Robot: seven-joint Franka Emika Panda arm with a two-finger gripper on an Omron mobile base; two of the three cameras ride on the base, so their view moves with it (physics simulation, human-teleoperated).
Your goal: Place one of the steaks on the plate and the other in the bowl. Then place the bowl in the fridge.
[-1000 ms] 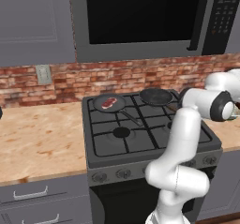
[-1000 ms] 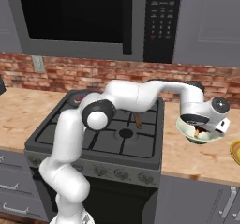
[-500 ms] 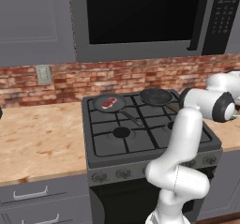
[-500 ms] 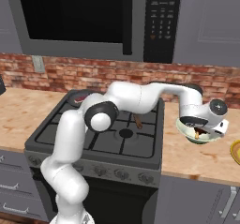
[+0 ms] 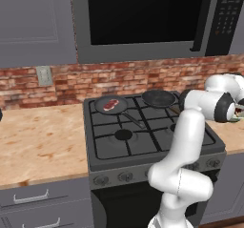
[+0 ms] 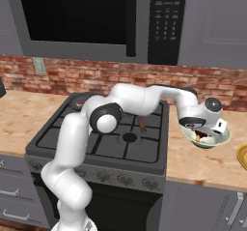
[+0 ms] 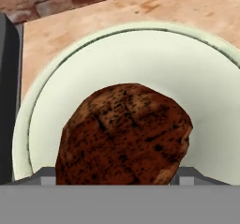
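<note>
I see the arm reaching across the stove (image 6: 96,138) to the right, wrist bent down, placing the gripper (image 6: 206,137) directly over the bowl (image 6: 219,139) on the counter (image 6: 193,162). The jaws are closed on the brown steak. The brown steak (image 7: 124,134) is held between the fingers, over the bowl, with bare rim around it. The red steak (image 5: 111,104) rests in the rear-left pan (image 5: 110,105), beside the second pan (image 5: 158,98). The plate (image 6: 242,156) sits at the counter's right, near the bowl. Open counter lies in front of the bowl.
</note>
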